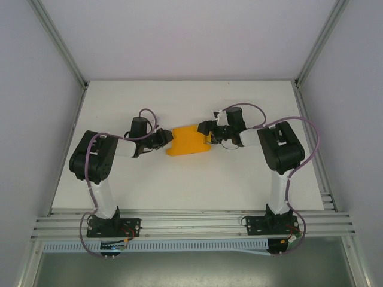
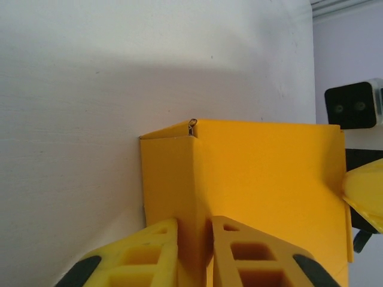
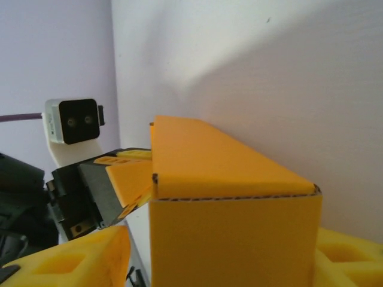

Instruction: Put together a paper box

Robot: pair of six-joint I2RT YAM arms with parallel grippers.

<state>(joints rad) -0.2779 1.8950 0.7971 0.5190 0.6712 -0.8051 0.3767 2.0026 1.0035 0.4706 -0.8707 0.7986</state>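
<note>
The white table carries one task item: an orange-yellow corrugated-card paper box, already folded into a small rectangular shape. It lies mid-table, directly between my two arms.

I judge it light and fairly stiff along its creases, but the panels are thin. They will buckle or spring back open if I squeeze the broad faces. I would hold it by the folded corners and doubled edges, with modest force. The card looks matte, so slip should be minor.

The left gripper is at the box's left end. From its wrist camera, its yellow fingers are pinched closed on an upright folded wall near a corner.

The right gripper meets the opposite end. Its jaws are spread wide astride the box, and a gap shows beside one finger, so I read it as unclamped.
</note>
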